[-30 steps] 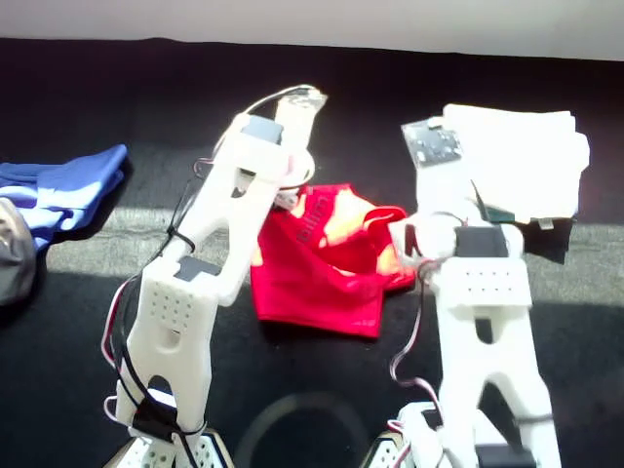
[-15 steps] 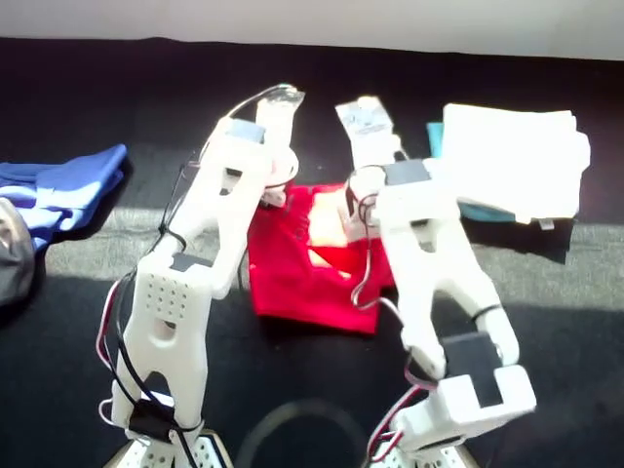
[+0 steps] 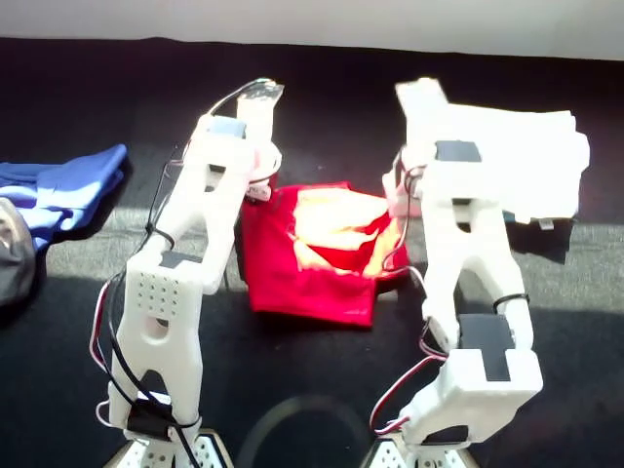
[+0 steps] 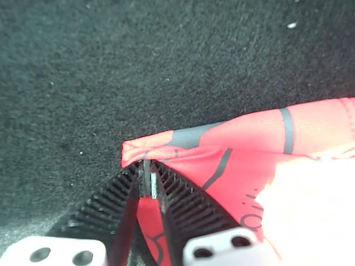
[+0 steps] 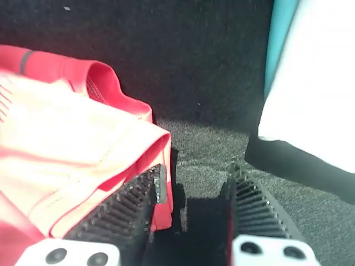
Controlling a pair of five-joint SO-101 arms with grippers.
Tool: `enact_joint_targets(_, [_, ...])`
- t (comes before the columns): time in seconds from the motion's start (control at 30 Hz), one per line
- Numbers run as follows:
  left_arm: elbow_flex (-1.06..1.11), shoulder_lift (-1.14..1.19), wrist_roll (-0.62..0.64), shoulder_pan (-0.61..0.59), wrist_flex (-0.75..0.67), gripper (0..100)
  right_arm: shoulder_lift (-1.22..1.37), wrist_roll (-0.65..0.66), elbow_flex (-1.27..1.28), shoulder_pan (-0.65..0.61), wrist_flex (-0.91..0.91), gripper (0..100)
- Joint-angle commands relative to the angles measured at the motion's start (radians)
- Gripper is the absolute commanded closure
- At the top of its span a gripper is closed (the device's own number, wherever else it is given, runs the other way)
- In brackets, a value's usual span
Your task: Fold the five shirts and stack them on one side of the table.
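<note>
The red shirt (image 3: 312, 258) lies crumpled and partly folded in the middle of the worktop (image 3: 117, 97), its red cloth looking pale where it is lit by the sun. The left tool (image 4: 148, 183) sits at the shirt's far left corner with its ribbed fingers (image 4: 183, 205) pinched tight on the hem, a thin fold of red cloth caught between them. From above, this tool (image 3: 258, 185) is right at the shirt's far edge.

The right tool (image 5: 191, 194) is at the shirt's right edge with its jaws spread apart. One finger (image 5: 133, 205) is above the rolled red hem. The other is over bare dark worktop, and nothing is gripped between them. In the high view it (image 3: 398, 195) is just beside the shirt's far right corner.

Toward the right edge of the worktop, near the right tool, is a pile of folded shirts: a white shirt (image 3: 526, 166) on top, a teal shirt (image 5: 280, 33) showing under it, and a black shirt (image 5: 294, 166) lowest. At the left edge, well apart from the tools, lie a rumpled blue shirt (image 3: 58, 190) and, nearer the front, a grey garment (image 3: 12, 253).
</note>
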Motion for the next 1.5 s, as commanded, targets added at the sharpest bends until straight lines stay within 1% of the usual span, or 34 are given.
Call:
enact_joint_targets(0.0, [-0.007, -0.015, 0.0, -0.012, -0.009, 99, 0.007, -0.015, -0.189, -0.047, 0.05, 81.8])
enact_joint_targets(0.07, [-0.01, -0.015, 0.0, -0.012, -0.009, 99, 0.05, -0.055, -0.223, -0.077, 0.09, 81.8])
enact_joint_targets(0.2, [-0.028, -0.013, 0.0, -0.012, -0.009, 99, 0.166, -0.069, -0.243, -0.13, 0.168, 81.8])
enact_joint_targets(0.23, [-0.028, -0.013, 0.0, -0.012, -0.009, 99, 0.188, -0.071, -0.245, -0.136, 0.176, 81.8])
enact_joint_targets(0.37, [-0.028, -0.013, 0.0, -0.012, -0.009, 99, 0.24, -0.164, -0.272, -0.14, 0.206, 82.3])
enact_joint_targets(0.5, [-0.028, -0.013, 0.0, -0.012, -0.012, 99, 0.263, -0.204, -0.326, -0.14, 0.252, 86.9])
enact_joint_targets(0.83, [-0.028, -0.012, 0.0, -0.012, -0.012, 99, 0.401, -0.203, -0.417, -0.142, 0.268, 87.1])
enact_joint_targets(0.97, [-0.027, -0.007, 0.0, -0.013, -0.011, 99, 0.42, -0.203, -0.492, -0.134, 0.266, 87.6])
enact_joint_targets(1.13, [-0.027, -0.007, 0.0, -0.013, -0.011, 99, 0.424, -0.203, -0.613, -0.139, 0.268, 99.1])
enact_joint_targets(1.33, [-0.027, -0.007, 0.0, -0.015, -0.009, 99, 0.423, -0.198, -0.636, -0.131, 0.26, 99.1])
enact_joint_targets(1.47, [-0.027, -0.015, 0.0, -0.015, -0.009, 99, 0.427, -0.193, -0.673, -0.104, 0.245, 99.1])
